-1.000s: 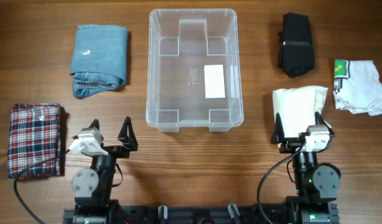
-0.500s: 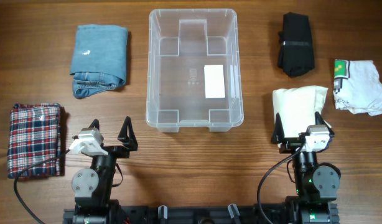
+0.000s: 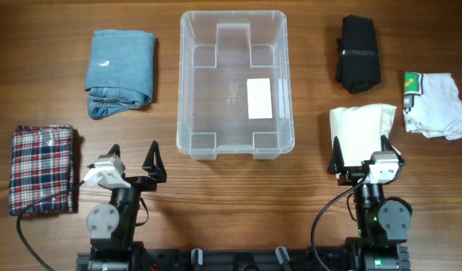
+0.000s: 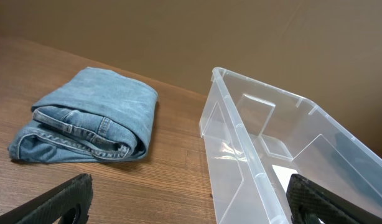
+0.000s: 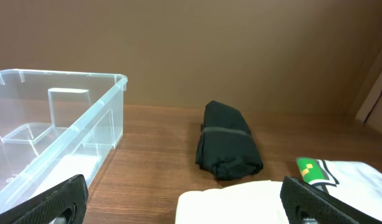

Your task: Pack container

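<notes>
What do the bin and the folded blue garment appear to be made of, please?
The container looks like clear, glossy rigid plastic: its walls are see-through with shiny highlights. The blue garment is probably matte denim, judging by its stitched seams.

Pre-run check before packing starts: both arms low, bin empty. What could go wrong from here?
1. The cream cloth lies right at the open right gripper; a low first move may drag or unfold it.
2. The left arm's cable runs along the plaid cloth and could tug it.
3. The container stands unheld; a bulky load like the jeans catching its rim may shove it.
</notes>
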You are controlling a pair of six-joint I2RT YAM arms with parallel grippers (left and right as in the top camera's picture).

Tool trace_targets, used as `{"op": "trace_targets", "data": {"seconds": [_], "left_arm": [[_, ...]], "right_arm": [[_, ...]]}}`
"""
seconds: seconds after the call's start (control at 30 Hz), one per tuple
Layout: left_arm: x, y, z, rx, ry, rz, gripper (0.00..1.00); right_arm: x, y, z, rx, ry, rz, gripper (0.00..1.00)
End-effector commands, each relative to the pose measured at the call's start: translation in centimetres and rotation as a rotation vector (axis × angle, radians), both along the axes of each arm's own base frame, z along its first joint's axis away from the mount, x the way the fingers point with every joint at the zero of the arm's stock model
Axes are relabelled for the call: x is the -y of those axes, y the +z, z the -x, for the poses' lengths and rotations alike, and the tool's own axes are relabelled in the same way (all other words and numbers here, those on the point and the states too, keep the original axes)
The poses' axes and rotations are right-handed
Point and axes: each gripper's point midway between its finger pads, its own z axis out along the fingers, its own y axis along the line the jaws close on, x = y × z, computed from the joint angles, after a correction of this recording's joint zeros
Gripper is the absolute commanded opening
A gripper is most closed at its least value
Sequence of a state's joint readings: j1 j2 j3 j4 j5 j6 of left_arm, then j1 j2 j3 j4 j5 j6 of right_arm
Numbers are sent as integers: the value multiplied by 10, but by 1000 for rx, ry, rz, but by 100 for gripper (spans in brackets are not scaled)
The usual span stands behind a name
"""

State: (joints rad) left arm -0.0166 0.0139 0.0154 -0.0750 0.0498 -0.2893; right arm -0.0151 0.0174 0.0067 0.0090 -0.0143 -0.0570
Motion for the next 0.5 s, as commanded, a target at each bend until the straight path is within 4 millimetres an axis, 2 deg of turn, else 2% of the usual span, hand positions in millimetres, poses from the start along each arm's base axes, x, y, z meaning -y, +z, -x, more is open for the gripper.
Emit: {"op": "trace_targets", "data": {"seconds": [0.0,0.07,0.3,0.37,0.47], "left_arm": [[-5,-3,0,-2,21,-21,100],[-5,-3,0,-2,21,-21,100],[-5,-3,0,-2,21,-21,100],[-5,-3,0,-2,21,-22,100],[-5,-3,0,-2,21,-22,100]], "right_arm": [[-12,1,1,1,71,-133,100],[-19,1,1,-6,114,-228,100],[-21,22,3,46,149,-706,100],[-31,36,6,80,227,-701,100],[-42,70,16,204,328,-595,100]]}}
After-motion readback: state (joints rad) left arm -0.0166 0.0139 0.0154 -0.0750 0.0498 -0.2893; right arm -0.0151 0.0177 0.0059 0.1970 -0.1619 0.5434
